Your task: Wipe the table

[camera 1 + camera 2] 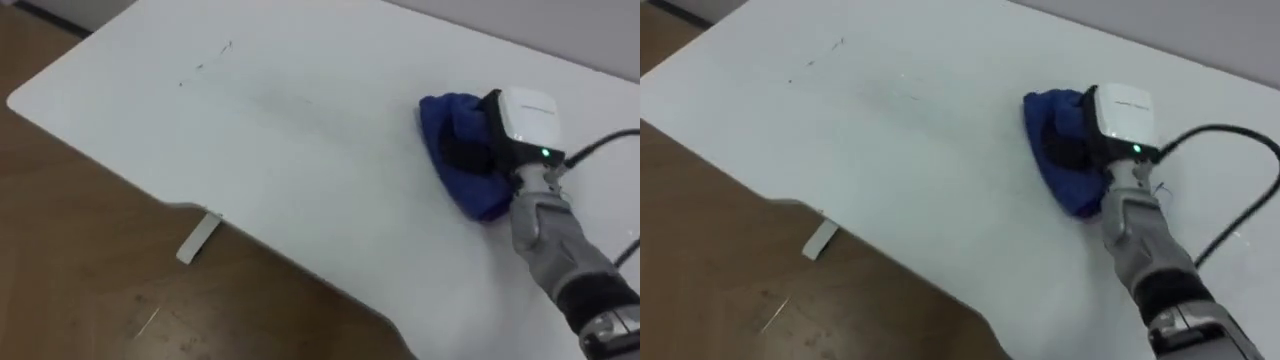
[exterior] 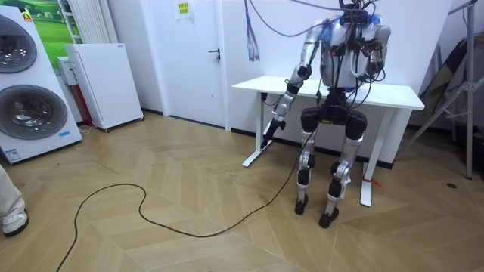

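Left eye view: the right hand lies on top of a blue cloth on the right part of the white desk. The cloth reaches out beyond the hand, toward the left of the picture. Whether the hand presses flat or clutches the cloth, I cannot tell. The cloth's long axis runs roughly in line with the forearm. A few faint dark marks sit well apart from the cloth, toward the desk's far left corner. The next stroke probably has to sweep left across the bare top toward them. In the room view the left hand hangs beside the desk's edge, its state unreadable, and it is the nearer hand.
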